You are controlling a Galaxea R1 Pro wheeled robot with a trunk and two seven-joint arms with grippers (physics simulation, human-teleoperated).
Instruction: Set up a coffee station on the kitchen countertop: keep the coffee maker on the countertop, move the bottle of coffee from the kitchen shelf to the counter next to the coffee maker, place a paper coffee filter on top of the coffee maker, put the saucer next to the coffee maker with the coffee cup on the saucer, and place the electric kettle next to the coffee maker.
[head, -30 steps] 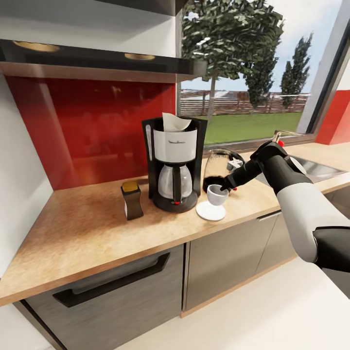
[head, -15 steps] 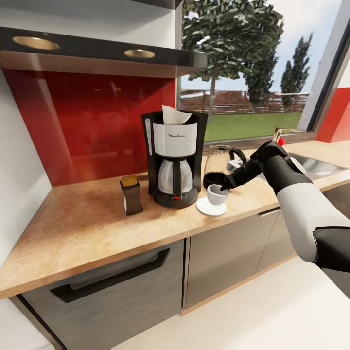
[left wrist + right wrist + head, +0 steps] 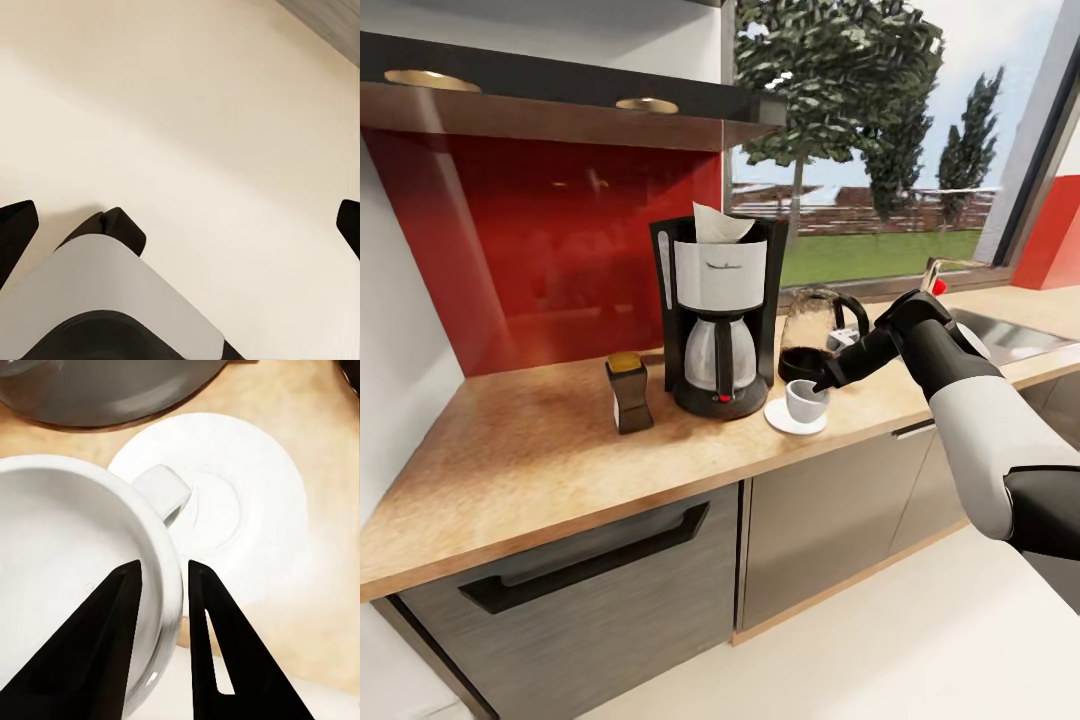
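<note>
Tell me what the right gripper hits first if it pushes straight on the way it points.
Holding the coffee cup by its rim, the right gripper points down at the saucer. The cup's base would probably meet it first; the remaining gap is unclear.

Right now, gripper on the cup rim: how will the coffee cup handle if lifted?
The coffee cup looks rigid and probably light. The right gripper pinches only its smooth rim, so it may swing or slip. It seems held above the saucer, so a drop could chip it.

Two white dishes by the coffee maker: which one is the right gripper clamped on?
The coffee cup. The right gripper pinches its rim, one finger inside and one outside. The saucer is the flat plate under it, ungripped.
</note>
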